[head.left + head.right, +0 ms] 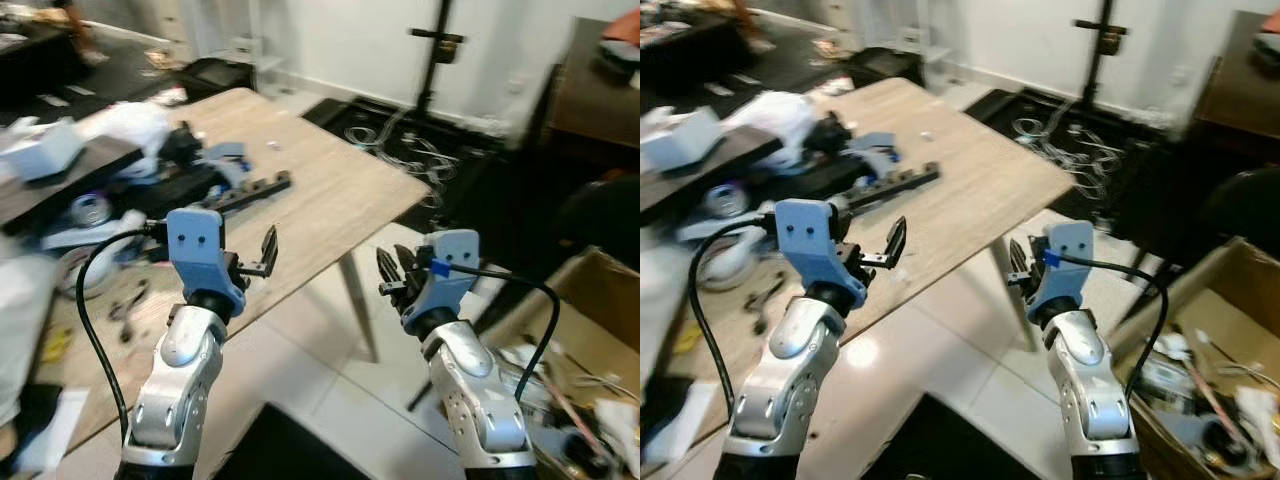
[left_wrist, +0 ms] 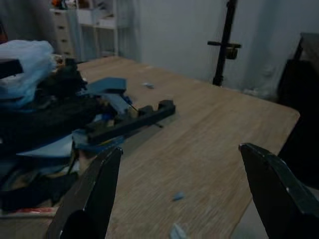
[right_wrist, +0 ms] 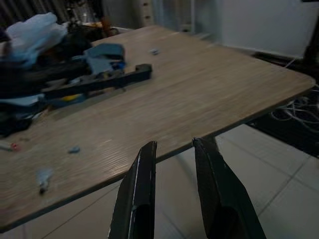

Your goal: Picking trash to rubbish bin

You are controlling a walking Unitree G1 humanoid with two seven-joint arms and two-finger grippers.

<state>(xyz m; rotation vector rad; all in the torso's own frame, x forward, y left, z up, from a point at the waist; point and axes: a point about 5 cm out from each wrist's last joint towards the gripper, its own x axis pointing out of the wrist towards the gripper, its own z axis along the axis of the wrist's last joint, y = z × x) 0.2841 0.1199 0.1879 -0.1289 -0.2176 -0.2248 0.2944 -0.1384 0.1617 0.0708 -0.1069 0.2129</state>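
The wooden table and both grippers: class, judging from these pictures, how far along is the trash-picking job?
Done: nothing visibly. In hand: nothing; the left gripper is open above the wooden table, and the right gripper, empty with a narrow gap, is off its edge. Left: small blue scraps lie on the tabletop, unpicked.

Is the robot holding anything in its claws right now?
No, nothing is held. The left end effector is open above the wooden table, and the right end effector has an empty gap between its fingers.
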